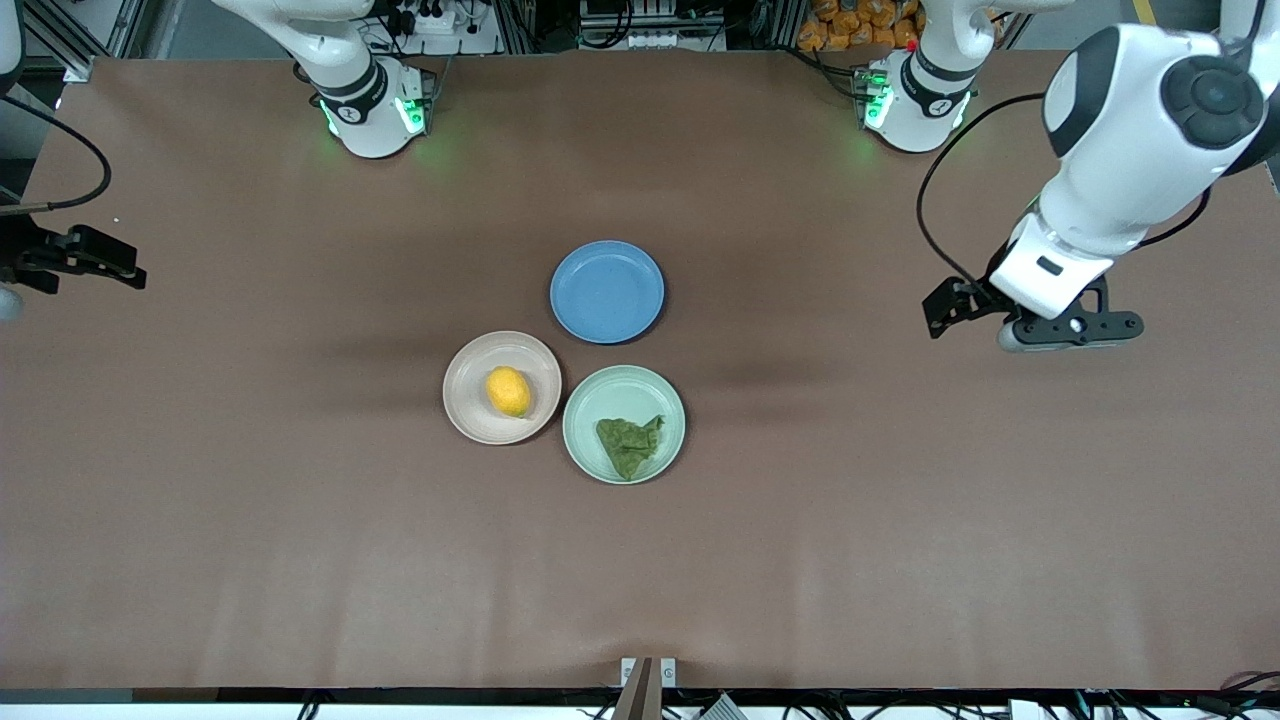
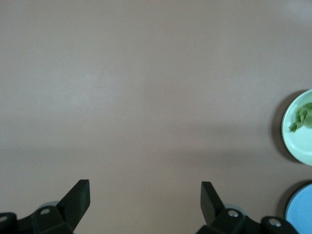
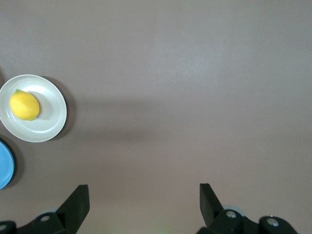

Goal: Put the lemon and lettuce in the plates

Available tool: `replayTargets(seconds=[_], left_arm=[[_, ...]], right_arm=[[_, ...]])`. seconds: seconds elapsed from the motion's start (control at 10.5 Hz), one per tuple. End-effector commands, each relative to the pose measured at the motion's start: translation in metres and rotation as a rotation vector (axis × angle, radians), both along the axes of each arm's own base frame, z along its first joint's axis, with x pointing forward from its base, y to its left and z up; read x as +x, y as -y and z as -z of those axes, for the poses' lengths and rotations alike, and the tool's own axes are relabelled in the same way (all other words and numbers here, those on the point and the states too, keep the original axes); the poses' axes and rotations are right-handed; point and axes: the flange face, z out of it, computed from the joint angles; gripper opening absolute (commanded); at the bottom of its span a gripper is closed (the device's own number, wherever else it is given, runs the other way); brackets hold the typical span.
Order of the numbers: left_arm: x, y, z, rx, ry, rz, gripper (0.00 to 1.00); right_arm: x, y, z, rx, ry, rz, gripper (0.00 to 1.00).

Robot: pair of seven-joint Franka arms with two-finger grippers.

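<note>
The yellow lemon (image 1: 508, 391) lies in the beige-pink plate (image 1: 462, 402). The dark green lettuce (image 1: 630, 444) lies in the mint green plate (image 1: 622, 388) beside it. My left gripper (image 1: 1072, 330) is open and empty, up over bare table toward the left arm's end. Its wrist view shows the open fingers (image 2: 80, 195), the lettuce (image 2: 302, 117) and the green plate (image 2: 292, 141). My right gripper (image 3: 144, 195) is open and empty over bare table at the right arm's end, mostly cut off in the front view. Its wrist view shows the lemon (image 3: 24, 105) in its plate (image 3: 51, 122).
An empty blue plate (image 1: 607, 291) sits farther from the front camera than the two filled plates, touching close to them. It shows at the edge of both wrist views (image 2: 301, 209) (image 3: 4, 165). The brown table (image 1: 900, 520) spreads wide around the plates.
</note>
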Motion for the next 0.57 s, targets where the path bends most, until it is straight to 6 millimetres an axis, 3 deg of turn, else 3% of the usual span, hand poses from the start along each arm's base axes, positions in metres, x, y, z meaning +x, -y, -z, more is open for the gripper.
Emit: replayTargets(seconds=[0.0, 0.1, 0.48], left_arm=[[0.011, -0.022, -0.053, 0.012, -0.044, 0.08, 1.0], [0.013, -0.021, -0.065, 0.014, -0.061, 0.081, 1.0], [0.003, -0.02, -0.085, 0.035, -0.099, 0.091, 1.0]], right_arm=[[-0.004, 0.01, -0.015, -0.027, 0.036, 0.019, 1.0], [-0.003, 0.008, -0.018, -0.05, 0.043, 0.009, 1.0], [0.001, -0.001, -0.02, -0.058, 0.071, -0.009, 1.0]])
